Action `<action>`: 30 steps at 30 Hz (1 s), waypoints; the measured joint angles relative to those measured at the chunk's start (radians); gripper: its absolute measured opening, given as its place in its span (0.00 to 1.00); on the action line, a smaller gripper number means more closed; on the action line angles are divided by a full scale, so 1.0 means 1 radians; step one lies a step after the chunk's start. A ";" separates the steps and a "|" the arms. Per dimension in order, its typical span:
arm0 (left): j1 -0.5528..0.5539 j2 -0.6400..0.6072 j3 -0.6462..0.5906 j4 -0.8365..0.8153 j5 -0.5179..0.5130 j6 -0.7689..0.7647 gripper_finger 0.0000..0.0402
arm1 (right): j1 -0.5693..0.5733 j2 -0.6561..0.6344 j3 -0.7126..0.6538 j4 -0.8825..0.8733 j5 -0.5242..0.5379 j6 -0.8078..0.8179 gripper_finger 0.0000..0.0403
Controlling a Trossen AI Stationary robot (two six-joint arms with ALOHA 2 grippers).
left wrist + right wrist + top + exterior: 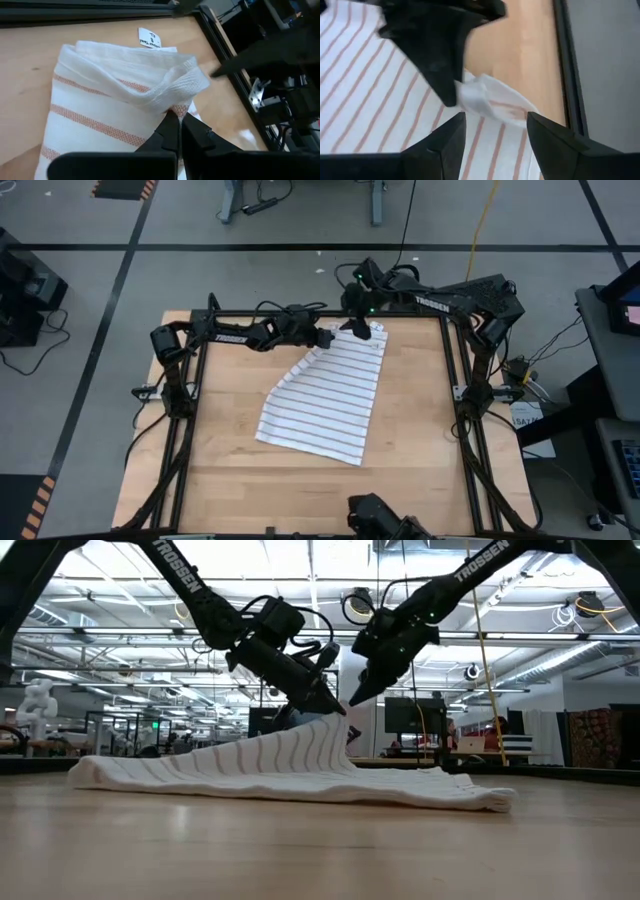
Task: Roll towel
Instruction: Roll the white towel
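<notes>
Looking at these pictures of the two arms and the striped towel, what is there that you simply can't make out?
- Print on the small white tag: left wrist view, too small to read.
- Towel corner inside the left end effector: its shut fingers cover it.
- The towel's underside: hidden in every view by the cloth itself.
- Whether the open right end effector touches the cloth: blurred in the right wrist view.
- Bottom-edge object, high view: cut off.

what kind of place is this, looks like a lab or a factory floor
Most likely a robotics lab or workshop in a large industrial hall. A wooden table carries a towel; floor tape marks off the bay; ceiling trusses and other workstations show behind.
</notes>
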 joint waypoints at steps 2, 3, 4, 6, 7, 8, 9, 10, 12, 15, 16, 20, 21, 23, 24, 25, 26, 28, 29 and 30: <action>-0.003 0.000 0.000 -0.001 0.000 0.003 0.01 | 0.012 0.000 0.000 0.000 0.000 -0.045 0.50; -0.003 0.000 0.000 -0.001 0.000 0.015 0.01 | 0.017 0.000 0.000 0.000 0.001 -0.072 0.50; -0.003 0.000 0.000 -0.001 0.000 0.026 0.01 | 0.022 0.000 0.000 0.000 0.003 -0.098 0.50; -0.003 0.000 0.000 -0.001 0.008 0.047 0.01 | 0.032 0.000 0.000 0.001 0.005 -0.161 0.50; -0.003 0.000 0.000 -0.001 0.017 0.052 0.01 | 0.037 0.000 0.000 0.002 0.006 -0.186 0.50; -0.003 0.000 0.000 -0.001 0.027 0.052 0.01 | 0.043 0.000 0.000 0.003 0.016 -0.206 0.50; -0.003 0.000 0.000 -0.001 0.035 0.053 0.01 | 0.050 0.000 0.000 0.010 0.035 -0.219 0.50; -0.003 0.000 0.000 -0.001 0.041 0.054 0.01 | 0.055 0.000 0.000 0.019 0.052 -0.227 0.50; -0.003 0.000 0.000 -0.002 0.050 0.072 0.02 | 0.064 0.000 0.000 0.032 0.058 -0.249 0.50; -0.003 0.000 0.000 -0.002 0.052 0.079 0.02 | 0.075 0.000 0.000 0.039 0.063 -0.281 0.50; -0.003 0.000 0.000 -0.003 0.052 0.079 0.02 | 0.078 0.000 0.000 0.039 0.074 -0.285 0.50; -0.003 0.000 0.000 -0.003 0.052 0.079 0.02 | 0.083 0.000 0.000 0.018 0.081 -0.287 0.47; -0.003 0.000 0.000 -0.003 0.052 0.079 0.02 | 0.083 0.000 0.000 0.007 0.081 -0.287 0.46; -0.002 0.000 0.000 -0.004 0.052 0.089 0.02 | 0.083 0.000 0.000 -0.023 0.084 -0.297 0.44; -0.002 0.000 0.000 -0.004 0.052 0.098 0.02 | 0.083 0.000 0.000 -0.036 0.090 -0.304 0.42; -0.002 0.000 0.000 -0.006 0.052 0.103 0.02 | 0.083 0.000 0.000 -0.045 0.101 -0.311 0.41; -0.002 0.000 0.000 -0.006 0.052 0.103 0.02 | 0.083 0.000 0.000 -0.049 0.105 -0.316 0.40; -0.001 0.000 0.000 -0.006 0.053 0.104 0.02 | 0.082 0.000 0.000 -0.045 0.103 -0.321 0.39; -0.001 0.000 0.000 -0.006 0.055 0.104 0.02 | 0.083 0.000 0.000 -0.034 0.101 -0.321 0.38; -0.001 0.000 0.000 -0.006 0.057 0.104 0.02 | 0.083 0.000 0.000 -0.020 0.100 -0.321 0.38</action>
